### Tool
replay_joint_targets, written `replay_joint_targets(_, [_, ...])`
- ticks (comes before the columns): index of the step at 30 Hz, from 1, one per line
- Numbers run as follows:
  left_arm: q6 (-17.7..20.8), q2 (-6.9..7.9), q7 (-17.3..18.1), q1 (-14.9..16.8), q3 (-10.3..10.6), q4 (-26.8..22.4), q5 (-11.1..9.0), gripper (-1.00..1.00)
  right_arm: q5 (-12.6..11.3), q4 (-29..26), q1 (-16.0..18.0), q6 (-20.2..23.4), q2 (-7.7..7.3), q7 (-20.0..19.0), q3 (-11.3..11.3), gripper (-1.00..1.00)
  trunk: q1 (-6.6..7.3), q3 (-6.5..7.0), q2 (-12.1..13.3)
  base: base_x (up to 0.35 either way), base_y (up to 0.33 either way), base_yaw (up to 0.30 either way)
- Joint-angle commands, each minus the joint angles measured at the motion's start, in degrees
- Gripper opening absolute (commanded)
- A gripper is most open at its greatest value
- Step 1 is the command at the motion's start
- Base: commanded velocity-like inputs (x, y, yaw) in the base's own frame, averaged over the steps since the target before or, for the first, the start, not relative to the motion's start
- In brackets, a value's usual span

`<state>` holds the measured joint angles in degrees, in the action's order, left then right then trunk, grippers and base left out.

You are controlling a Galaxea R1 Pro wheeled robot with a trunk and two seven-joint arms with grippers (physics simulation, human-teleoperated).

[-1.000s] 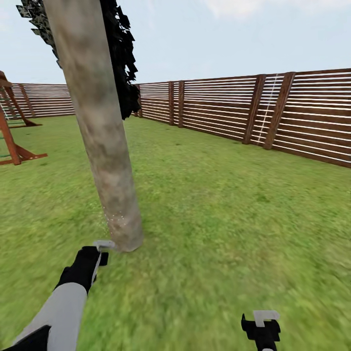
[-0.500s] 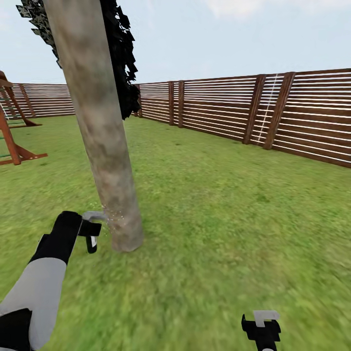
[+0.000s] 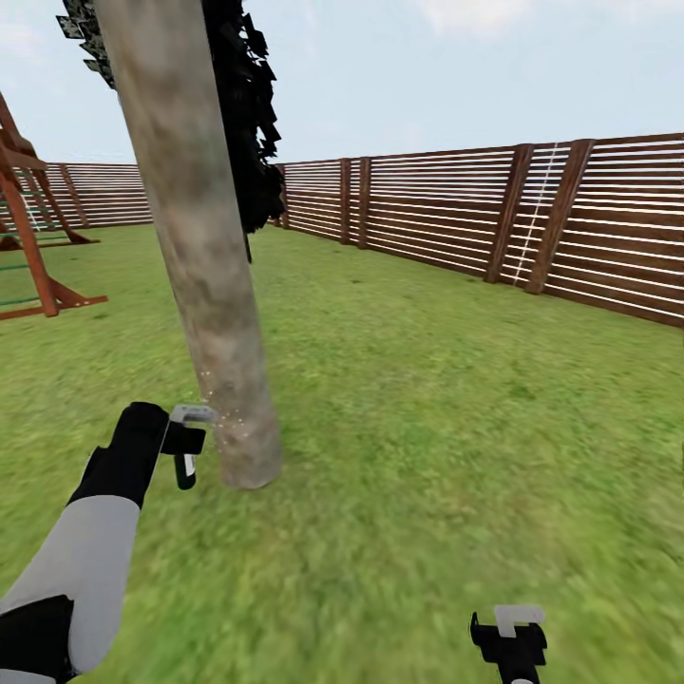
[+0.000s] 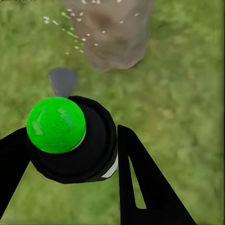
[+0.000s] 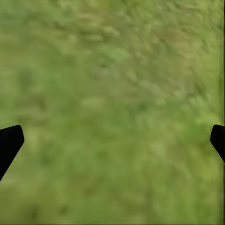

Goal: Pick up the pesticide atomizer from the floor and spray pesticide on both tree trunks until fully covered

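Observation:
One tree trunk point(image 3: 204, 275), pale and mottled, rises from the grass just ahead of me on the left; its base also appears in the left wrist view point(image 4: 117, 33). Whitish pesticide specks point(image 3: 226, 423) dot its lower part and drift in front of it point(image 4: 75, 40). My left gripper point(image 3: 182, 446) hangs just left of the trunk's base, shut on the pesticide atomizer point(image 4: 70, 140), a dark bottle with a green round top and a grey nozzle point(image 3: 195, 414) facing the trunk. My right gripper point(image 3: 508, 635) stays low at the right, open over bare grass point(image 5: 112, 112).
A brown slat fence point(image 3: 532, 228) runs along the right and the back of the lawn. A red-brown wooden frame point(image 3: 28, 247) stands far left. A dark leafy tree point(image 3: 252, 142) stands behind the trunk. Grass spreads wide to the right.
My left arm has swung left and lifted the atomizer from beside the trunk's foot to a little higher up. The whole view has shifted slightly. The right gripper has stayed put.

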<state>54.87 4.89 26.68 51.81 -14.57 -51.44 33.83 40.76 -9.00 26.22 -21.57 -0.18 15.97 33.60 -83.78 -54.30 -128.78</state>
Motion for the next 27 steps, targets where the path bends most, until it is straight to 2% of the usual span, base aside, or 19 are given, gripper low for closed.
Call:
replay_joint_targets(1, [0.10,0.02,0.50,0.05,-0.15,-0.06,0.72,-1.00,0.56,0.12,0.06,-0.22,0.00,0.20,0.42,1.00,0.01,-0.05,-0.03,0.002,-0.271,0.000])
replay_joint_targets(6, [0.06,0.03,0.44,-0.01,-0.12,-0.06,0.84,-1.00,0.55,0.12,0.06,-0.22,0.00,0.20,0.42,1.00,0.01,-0.05,-0.03,0.022,-0.271,0.000])
replay_joint_targets(10, [0.01,-0.17,0.37,-0.03,-0.11,0.03,0.83,-1.00,0.55,0.12,0.06,-0.22,0.00,0.20,0.42,1.00,0.01,-0.05,-0.03,0.207,-0.207,0.000])
replay_joint_targets(13, [-0.11,0.32,0.04,-0.09,-0.29,0.66,0.88,-1.00,0.55,0.12,0.06,-0.22,0.00,0.21,0.42,1.00,0.01,-0.05,-0.03,0.239,-0.185,0.097])
replay_joint_targets(15, [-0.27,1.27,-0.98,-0.73,-0.38,0.90,0.87,-1.00,0.55,0.12,0.06,-0.22,0.02,0.22,0.42,1.00,0.01,-0.05,-0.03,0.239,-0.185,0.242])
replay_joint_targets(17, [-0.64,3.31,-2.08,-2.63,-0.80,0.98,0.77,-1.00,0.55,0.12,0.07,-0.22,0.00,0.22,0.42,1.00,0.01,-0.05,-0.03,0.205,-0.194,0.272])
replay_joint_targets(18, [-0.73,3.71,-2.23,-3.41,-0.76,0.99,0.73,-1.00,0.55,0.14,0.06,-0.22,0.00,0.22,0.42,1.00,0.01,-0.05,-0.03,0.171,-0.197,0.276])
replay_joint_targets(20, [-0.80,3.19,-2.36,-4.10,-0.59,1.12,0.50,-1.00,0.55,0.17,0.06,-0.22,0.03,0.21,0.42,1.00,0.01,-0.05,-0.03,0.156,-0.209,0.203])
replay_joint_targets(22, [-0.81,0.82,-2.42,-4.31,-0.62,1.81,0.38,-1.00,0.55,0.13,0.07,-0.22,0.01,0.20,0.42,1.00,0.01,-0.05,-0.03,0.126,-0.243,0.041])
replay_joint_targets(24, [-0.82,0.17,-2.42,-4.34,-0.64,1.99,0.27,-1.00,0.55,0.12,0.06,-0.22,0.00,0.21,0.42,1.00,0.01,-0.05,-0.03,0.067,-0.261,0.007])
replay_joint_targets(26, [-0.91,0.93,-2.41,-4.39,-0.99,2.51,0.52,-1.00,0.55,0.12,0.06,-0.22,0.00,0.20,0.42,1.00,0.01,-0.05,-0.03,0.014,-0.269,0.001])
replay_joint_targets(27, [-0.96,2.15,-2.42,-4.92,-1.05,2.86,0.63,-1.00,0.55,0.12,0.06,-0.22,0.00,0.20,0.42,1.00,0.01,-0.05,-0.03,0.003,-0.271,0.000])
